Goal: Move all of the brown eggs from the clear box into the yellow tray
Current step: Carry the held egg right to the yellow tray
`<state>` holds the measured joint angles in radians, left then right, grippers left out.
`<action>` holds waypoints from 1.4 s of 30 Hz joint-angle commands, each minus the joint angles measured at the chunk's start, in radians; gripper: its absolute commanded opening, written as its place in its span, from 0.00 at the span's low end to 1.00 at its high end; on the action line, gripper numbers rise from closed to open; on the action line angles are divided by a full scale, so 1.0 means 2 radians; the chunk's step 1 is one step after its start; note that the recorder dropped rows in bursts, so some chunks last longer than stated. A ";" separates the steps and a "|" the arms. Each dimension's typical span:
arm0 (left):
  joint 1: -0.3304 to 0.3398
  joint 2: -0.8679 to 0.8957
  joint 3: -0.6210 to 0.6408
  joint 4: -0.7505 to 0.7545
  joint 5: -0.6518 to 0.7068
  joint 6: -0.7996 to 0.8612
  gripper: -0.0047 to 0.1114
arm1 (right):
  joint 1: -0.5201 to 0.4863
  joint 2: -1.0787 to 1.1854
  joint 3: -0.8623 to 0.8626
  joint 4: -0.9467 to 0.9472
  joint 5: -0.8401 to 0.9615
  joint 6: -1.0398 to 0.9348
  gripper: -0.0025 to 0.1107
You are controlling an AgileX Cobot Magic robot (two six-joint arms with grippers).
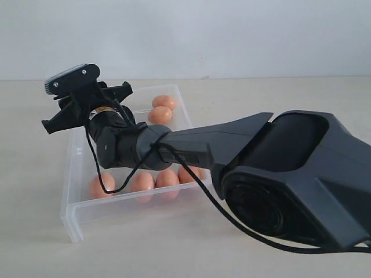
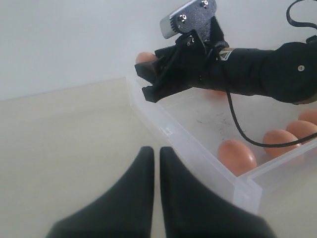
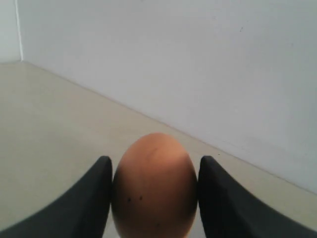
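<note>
one brown egg (image 3: 154, 193) is gripped by its sides between the jaws of the right pincer (image 3: 154, 158), held aloft. beneath the pincer lies the clear box (image 1: 116, 204), where more eggs (image 1: 142, 182) are seen – the yellow tray is not seen anywhere. the left pincer (image 2: 153, 150) is closed, empty, beside the box wall. the smooth shell could be shot from the jaws by a jerk and cracked on the box below – or crushed if the grip were tightened.
</note>
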<state>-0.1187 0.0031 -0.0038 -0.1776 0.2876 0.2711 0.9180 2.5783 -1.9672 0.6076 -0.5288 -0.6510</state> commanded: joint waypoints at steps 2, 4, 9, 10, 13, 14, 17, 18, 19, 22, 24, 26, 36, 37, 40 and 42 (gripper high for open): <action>-0.003 -0.002 0.002 0.001 -0.001 0.000 0.07 | -0.012 -0.025 0.003 -0.100 0.062 0.070 0.02; -0.003 -0.002 0.002 0.001 -0.001 0.000 0.07 | -0.024 -0.037 0.029 -0.173 0.069 0.150 0.02; -0.003 -0.002 0.002 0.001 -0.001 0.000 0.07 | -0.069 -0.083 0.147 -0.359 0.021 0.350 0.02; -0.003 -0.002 0.002 0.001 -0.001 0.000 0.07 | -0.078 -0.093 0.171 -0.392 -0.011 0.380 0.02; -0.003 -0.002 0.002 0.001 -0.001 0.000 0.07 | -0.108 -0.118 0.244 -0.500 -0.117 0.479 0.02; -0.003 -0.002 0.002 0.001 -0.001 0.000 0.07 | -0.117 -0.124 0.259 -0.532 -0.142 0.502 0.02; -0.003 -0.002 0.002 0.001 -0.001 0.000 0.07 | -0.141 -0.133 0.289 -0.605 -0.212 0.585 0.02; -0.003 -0.002 0.002 0.001 -0.001 0.000 0.07 | -0.148 -0.133 0.291 -0.625 -0.238 0.610 0.02; -0.003 -0.002 0.002 0.001 -0.001 0.000 0.07 | -0.153 -0.133 0.291 -0.642 -0.260 0.633 0.02; -0.003 -0.002 0.002 0.001 -0.001 0.000 0.07 | -0.171 -0.133 0.291 -0.669 -0.332 0.684 0.02; -0.003 -0.002 0.002 0.001 -0.001 0.000 0.07 | -0.181 -0.133 0.291 -0.671 -0.346 0.702 0.02; -0.003 -0.002 0.002 0.001 -0.001 0.000 0.07 | -0.187 -0.133 0.291 -0.669 -0.346 0.712 0.02; -0.003 -0.002 0.002 0.001 -0.001 0.000 0.07 | -0.183 -0.126 0.291 -0.675 -0.146 0.713 0.02; -0.003 -0.002 0.002 0.001 -0.001 0.000 0.07 | -0.181 -0.126 0.291 -0.686 -0.126 0.713 0.02; -0.003 -0.002 0.002 0.001 -0.001 0.000 0.07 | -0.180 -0.126 0.291 -0.700 -0.093 0.742 0.02; -0.003 -0.002 0.002 0.001 -0.001 0.000 0.07 | -0.180 -0.126 0.291 -0.700 -0.048 0.751 0.02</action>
<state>-0.1187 0.0031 -0.0038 -0.1776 0.2876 0.2711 0.5577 2.3327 -1.3861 -0.7895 -0.7068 0.8230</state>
